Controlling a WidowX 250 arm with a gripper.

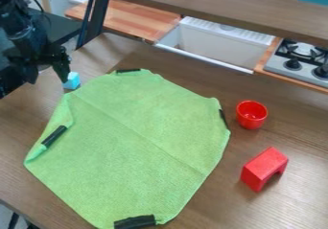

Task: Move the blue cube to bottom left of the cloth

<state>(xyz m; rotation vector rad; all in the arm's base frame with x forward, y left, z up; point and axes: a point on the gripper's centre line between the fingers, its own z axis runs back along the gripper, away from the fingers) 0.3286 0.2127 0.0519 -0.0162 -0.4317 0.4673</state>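
The black gripper (47,74) is at the upper left, low over the table's left edge, its two fingers spread apart with no object visible between them. Just right of the right-hand finger is the light blue cube (72,81); whether they touch I cannot tell. The cube stands by the upper left edge of the green cloth (141,142), which lies spread over the middle of the table with its left edge folded over.
A red cup (251,114) stands right of the cloth, with a red arch block (264,168) below it. Black strips mark the cloth's edges. Behind the wooden table (291,127) are a raised shelf (211,5), a white sink (221,43) and a stove (299,62).
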